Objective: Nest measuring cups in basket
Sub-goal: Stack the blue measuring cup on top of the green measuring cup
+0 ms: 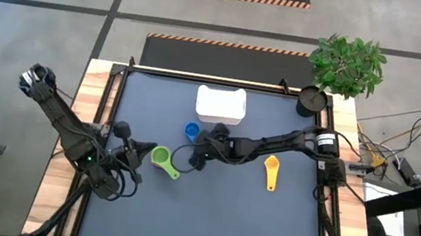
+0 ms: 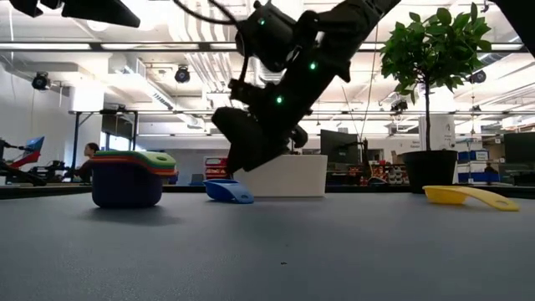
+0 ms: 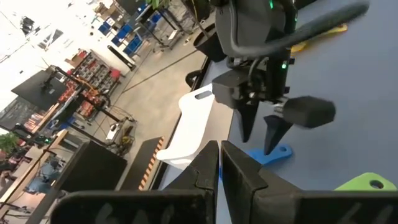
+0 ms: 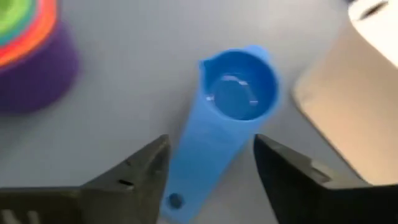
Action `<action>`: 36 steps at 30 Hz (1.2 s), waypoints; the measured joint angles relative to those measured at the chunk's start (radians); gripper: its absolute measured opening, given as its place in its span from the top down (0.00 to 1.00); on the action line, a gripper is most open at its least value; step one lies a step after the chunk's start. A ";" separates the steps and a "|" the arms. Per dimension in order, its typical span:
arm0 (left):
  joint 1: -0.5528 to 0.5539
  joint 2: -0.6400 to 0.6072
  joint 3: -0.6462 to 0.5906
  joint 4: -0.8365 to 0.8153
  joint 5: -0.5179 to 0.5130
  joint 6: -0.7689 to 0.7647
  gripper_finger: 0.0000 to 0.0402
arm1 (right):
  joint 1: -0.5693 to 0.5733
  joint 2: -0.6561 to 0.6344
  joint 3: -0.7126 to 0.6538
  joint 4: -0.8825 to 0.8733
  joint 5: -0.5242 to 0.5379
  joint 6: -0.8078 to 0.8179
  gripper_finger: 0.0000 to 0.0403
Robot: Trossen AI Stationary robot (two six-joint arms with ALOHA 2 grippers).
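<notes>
A blue measuring cup [image 4: 239, 90] lies upright on the dark table, its handle [image 4: 199, 149] pointing away from the white basket [image 1: 220, 104]. My right gripper [image 4: 211, 177] hovers open over it, one finger on each side of the handle, touching nothing. A nested stack of cups [image 2: 129, 177], purple at the bottom and green on top, stands to the left of the blue one [image 1: 191, 130]. My left gripper [image 3: 219, 165] is shut and empty, raised beside the stack [image 1: 161, 157]. A yellow cup [image 1: 270, 171] lies alone toward the right.
A black pot with a green plant [image 1: 311, 100] stands at the table's far right corner. The basket [image 2: 284, 176] sits near the far edge, just behind the blue cup [image 2: 227, 191]. Bare dark table lies along the near side.
</notes>
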 joint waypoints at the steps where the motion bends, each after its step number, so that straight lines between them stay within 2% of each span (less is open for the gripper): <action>1: 0.000 0.002 0.000 0.001 -0.001 0.000 1.00 | 0.000 0.003 0.000 0.000 0.021 0.019 0.42; 4: 0.000 0.011 0.000 0.001 0.000 0.000 1.00 | 0.000 0.020 -0.001 0.014 0.073 0.078 0.33; 8: 0.000 0.016 0.000 -0.002 0.000 0.000 1.00 | 0.000 0.037 -0.001 0.033 0.090 0.123 0.24; 17: 0.000 0.014 0.000 -0.004 0.000 0.000 1.00 | 0.000 0.111 -0.006 0.092 0.126 0.148 0.21; 22: 0.000 0.015 0.000 -0.006 0.001 0.000 1.00 | 0.000 0.123 -0.006 0.101 0.116 0.131 0.25; 26: 0.000 0.015 0.000 -0.007 0.001 0.000 1.00 | -0.002 0.123 -0.005 0.102 0.064 0.107 0.31; 36: 0.000 0.015 0.000 -0.006 0.001 0.000 1.00 | -0.003 0.123 -0.005 0.104 0.005 0.075 0.59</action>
